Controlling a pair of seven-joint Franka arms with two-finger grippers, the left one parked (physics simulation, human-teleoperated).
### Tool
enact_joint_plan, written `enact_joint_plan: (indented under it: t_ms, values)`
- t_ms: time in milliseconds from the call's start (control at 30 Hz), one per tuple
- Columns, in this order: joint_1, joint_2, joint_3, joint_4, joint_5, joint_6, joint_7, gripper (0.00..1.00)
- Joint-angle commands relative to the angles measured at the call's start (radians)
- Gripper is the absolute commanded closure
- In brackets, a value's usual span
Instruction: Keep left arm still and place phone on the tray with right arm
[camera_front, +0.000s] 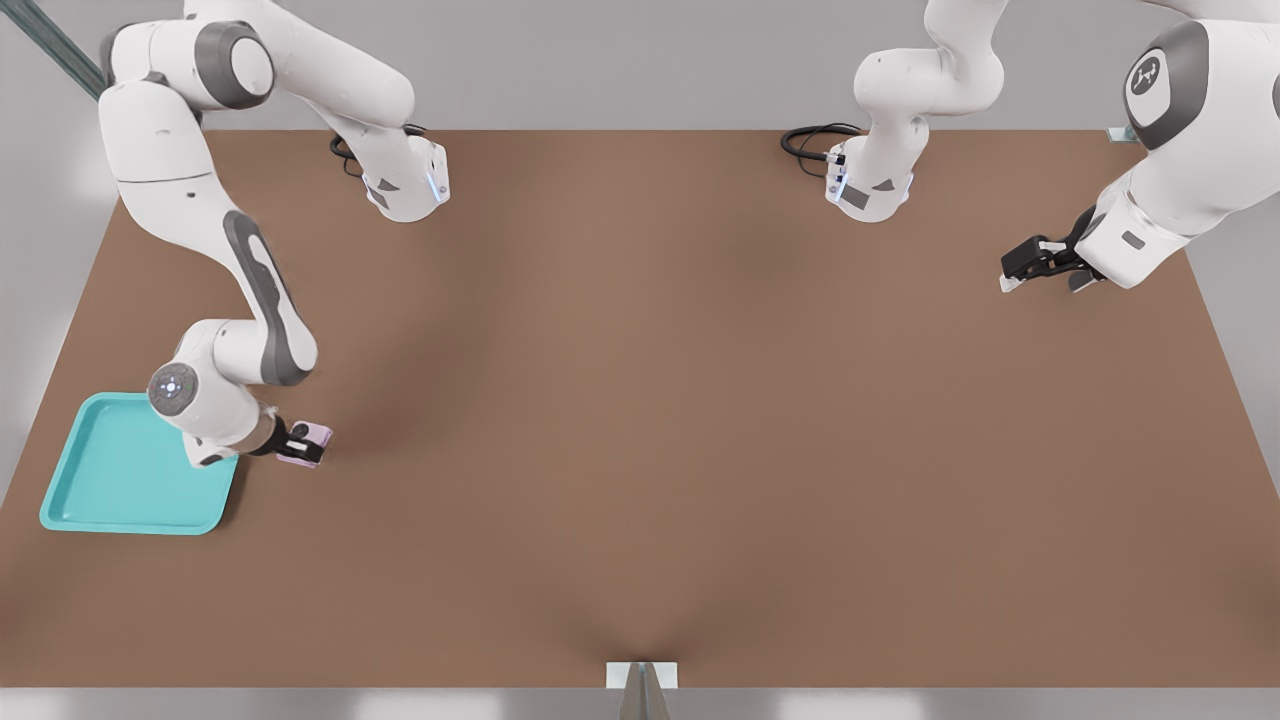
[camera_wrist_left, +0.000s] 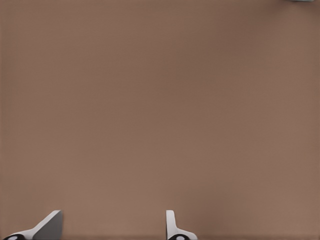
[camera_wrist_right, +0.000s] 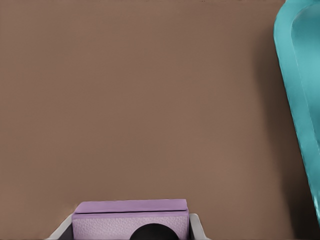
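While the pincer (camera_front: 303, 443) grips the phone (camera_front: 312, 437) over the table (camera_front: 700, 400), the tray (camera_front: 100, 480) lies just beside it, toward the front view's left.

The right arm (camera_front: 200, 230) is built of glossy white rounded segments. A long dark grey band runs down the side of its forearm link, and a grey ring circles the white shoulder cap. The wrist carries a round grey disc (camera_front: 172, 388) with a small pale dotted marking at its centre. The base (camera_front: 408, 182) is white with a grey triangular marking and a pale blue strip light; a black cable (camera_front: 345, 150) loops behind it. The hand (camera_front: 303, 444) is black and two-fingered, with white fingers (camera_wrist_right: 198, 226) showing in the right wrist view.
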Motion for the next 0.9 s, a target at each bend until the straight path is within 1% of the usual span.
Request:
enact_joint_plan:
  t_ms: [0,133,267,300,333,367,400,433,500,567,600,633,700,767,800,833,867]
  values:
    - [-0.054,0.024,0.000,0.030,-0.008,-0.014,-0.456,0.26]
    - [-0.182,0.140,-0.001,0.184,-0.006,-0.014,-0.720,0.26]
    - [-0.243,0.172,-0.005,0.230,-0.005,-0.017,-0.832,0.26]
    - [-0.260,0.182,-0.005,0.260,-0.005,-0.043,-0.861,0.26]
    - [-0.271,0.227,-0.005,0.327,-0.005,-0.090,-0.896,0.26]
    - [-0.277,0.247,-0.005,0.361,-0.003,-0.097,-0.924,0.24]
    - [-0.285,0.253,-0.005,0.362,-0.006,-0.097,-0.928,0.17]
    - [-0.285,0.253,-0.006,0.361,-0.005,-0.097,-0.927,0.00]
    - [-0.282,0.247,-0.002,0.369,-0.005,-0.098,-0.925,0.00]
    - [-0.280,0.245,0.014,0.450,-0.005,-0.199,-0.922,0.00]
    - [-0.275,0.221,0.051,0.510,-0.005,-0.261,-0.921,0.00]
    - [-0.263,0.173,0.100,0.577,-0.008,-0.377,-0.892,0.00]
    - [-0.193,0.008,0.129,0.574,-0.006,-0.485,-0.781,0.00]
    - [-0.156,-0.138,0.233,0.570,-0.016,-0.632,-0.636,0.00]
    - [-0.153,-0.199,0.330,0.566,-0.023,-0.709,-0.507,0.00]
    - [-0.159,-0.233,0.400,0.545,-0.025,-0.719,-0.377,0.00]
    - [-0.144,-0.307,0.430,0.473,-0.028,-0.709,-0.247,0.00]
